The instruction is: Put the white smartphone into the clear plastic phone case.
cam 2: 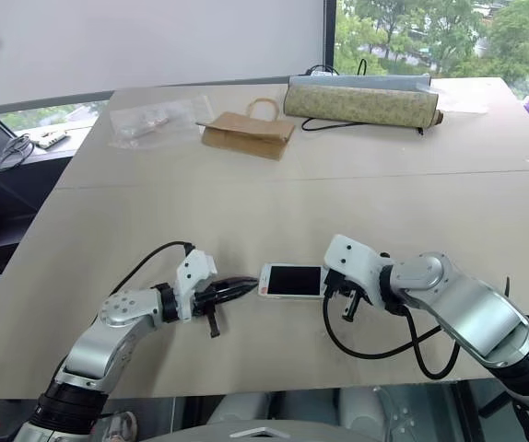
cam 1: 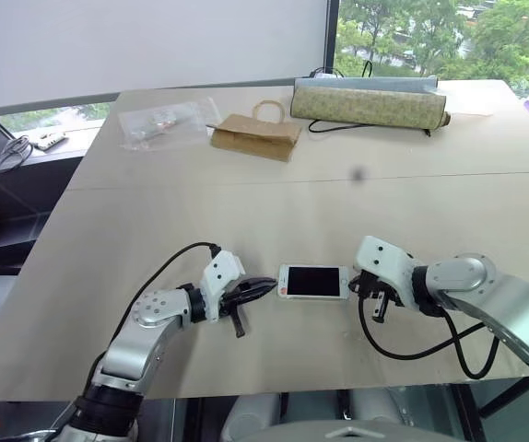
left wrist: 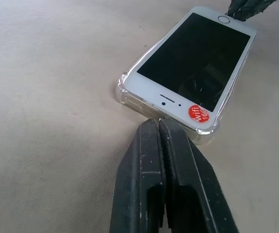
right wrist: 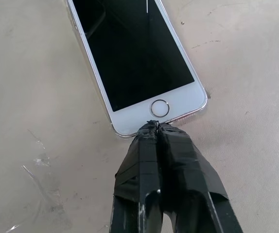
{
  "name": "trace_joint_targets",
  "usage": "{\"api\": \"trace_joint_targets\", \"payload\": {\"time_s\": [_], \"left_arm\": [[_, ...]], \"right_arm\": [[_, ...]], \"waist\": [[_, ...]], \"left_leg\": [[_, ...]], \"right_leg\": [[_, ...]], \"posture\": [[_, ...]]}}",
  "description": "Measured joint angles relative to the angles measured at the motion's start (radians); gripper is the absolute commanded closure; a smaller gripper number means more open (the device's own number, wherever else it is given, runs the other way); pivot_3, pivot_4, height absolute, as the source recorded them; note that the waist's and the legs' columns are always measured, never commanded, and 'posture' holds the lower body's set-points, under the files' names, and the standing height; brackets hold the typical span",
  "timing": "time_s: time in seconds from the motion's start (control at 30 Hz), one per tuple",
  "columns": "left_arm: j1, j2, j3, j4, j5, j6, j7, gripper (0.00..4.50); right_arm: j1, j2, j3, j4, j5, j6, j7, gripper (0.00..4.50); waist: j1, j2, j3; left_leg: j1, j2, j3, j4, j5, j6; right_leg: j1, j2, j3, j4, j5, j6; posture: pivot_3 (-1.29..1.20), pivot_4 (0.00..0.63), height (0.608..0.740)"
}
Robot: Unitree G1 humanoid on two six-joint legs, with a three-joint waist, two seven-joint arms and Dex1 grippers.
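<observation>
White smartphone (cam 1: 312, 282) sat inside clear plastic phone case (left wrist: 130, 99), lower centre of frame. Your left gripper (cam 1: 266, 286) and right gripper (right wrist: 152, 125), both pinched closed, pressed opposite ends.

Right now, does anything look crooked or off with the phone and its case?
Nothing stands out. The white smartphone sits face up inside the clear plastic phone case, flat on the table, with a shut pincer tip at each end.

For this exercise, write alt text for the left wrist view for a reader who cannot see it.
A white phone lies screen up in a clear case on a beige table, a red sticker at its near end. The shut left end effector meets that end; the right end effector is at the far end.
</observation>
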Motion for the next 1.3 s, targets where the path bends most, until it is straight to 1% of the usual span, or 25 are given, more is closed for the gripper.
{"api": "trace_joint_targets", "payload": {"time_s": [0.2,0.33,0.43,0.5,0.6,0.7,0.83,0.97,1.1,1.3], "left_arm": [[0.000,0.001,0.000,-0.021,0.001,0.034,0.011,4.39],[-0.006,0.001,-0.002,-0.038,0.000,0.061,0.021,4.39],[-0.010,0.002,-0.010,-0.045,-0.001,0.065,0.021,4.39],[-0.012,0.002,-0.011,-0.045,-0.001,0.064,0.019,4.39],[-0.012,0.004,-0.010,-0.042,-0.001,0.061,0.016,4.39],[-0.012,0.003,-0.010,-0.028,-0.003,0.041,0.008,4.39],[-0.004,0.003,-0.010,-0.024,-0.005,0.021,0.003,4.39],[0.004,0.003,-0.008,-0.023,-0.005,0.009,0.005,4.39],[0.011,0.002,-0.008,-0.021,-0.005,-0.004,0.007,4.39],[0.008,0.000,-0.010,-0.002,-0.004,-0.024,0.004,4.39]], "right_arm": [[0.000,0.007,0.001,0.003,-0.003,-0.005,0.002,4.50],[0.023,-0.039,-0.014,0.011,-0.004,-0.065,0.036,4.50],[0.069,-0.104,-0.078,0.010,0.011,-0.127,0.090,4.50],[0.093,-0.124,-0.131,0.010,0.031,-0.149,0.116,4.50],[0.119,-0.106,-0.186,0.011,0.068,-0.183,0.139,4.50],[0.130,-0.038,-0.219,0.019,0.105,-0.219,0.146,4.50],[0.181,-0.033,-0.196,0.041,0.099,-0.272,0.150,4.50],[0.208,-0.037,-0.124,0.085,0.050,-0.314,0.150,4.50],[0.184,-0.034,-0.073,0.112,0.003,-0.364,0.151,4.50],[0.136,-0.029,-0.015,0.151,-0.034,-0.389,0.171,4.50]], "waist": [[0.000,0.000,0.000],[0.003,0.000,0.000],[0.002,0.000,0.000],[0.001,0.000,0.001],[0.000,0.000,0.001],[0.000,0.000,0.001],[0.000,-0.001,0.001],[-0.002,-0.001,0.001],[-0.002,-0.001,0.000],[-0.002,-0.003,-0.001]], "left_leg": [[0.000,0.000,0.000,0.000,0.000,0.000],[-0.001,0.000,-0.001,0.001,0.000,0.000],[-0.002,-0.001,-0.001,0.001,0.000,0.000],[-0.002,-0.001,-0.001,0.001,0.000,0.000],[-0.002,0.000,-0.001,0.000,0.000,0.000],[-0.002,0.000,-0.001,0.000,0.000,0.000],[-0.003,0.000,0.000,0.000,0.000,0.000],[-0.002,0.000,0.000,0.000,0.000,0.000],[-0.001,0.000,0.000,0.000,0.000,0.000],[0.001,0.000,0.000,0.000,0.000,0.000]], "right_leg": [[0.000,0.000,0.000,0.000,0.000,0.000],[0.000,0.000,-0.001,-0.001,0.000,0.000],[0.000,-0.001,-0.001,-0.003,0.000,0.000],[0.000,-0.001,-0.001,-0.003,0.000,0.000],[0.000,0.000,-0.001,-0.003,0.000,0.000],[0.000,0.000,-0.001,-0.003,0.000,0.000],[0.000,0.000,-0.001,-0.004,0.000,0.000],[0.000,0.000,0.000,-0.004,0.000,0.000],[0.001,0.000,0.000,-0.004,0.000,0.000],[0.003,0.000,0.000,-0.004,0.000,0.000]], "posture": [[0.00,0.150,0.740],[0.00,0.150,0.740],[0.00,0.150,0.740],[0.00,0.150,0.740],[0.00,0.150,0.740],[0.00,0.150,0.740],[0.00,0.150,0.740],[0.00,0.150,0.740],[0.00,0.150,0.740],[0.00,0.150,0.740]]}}
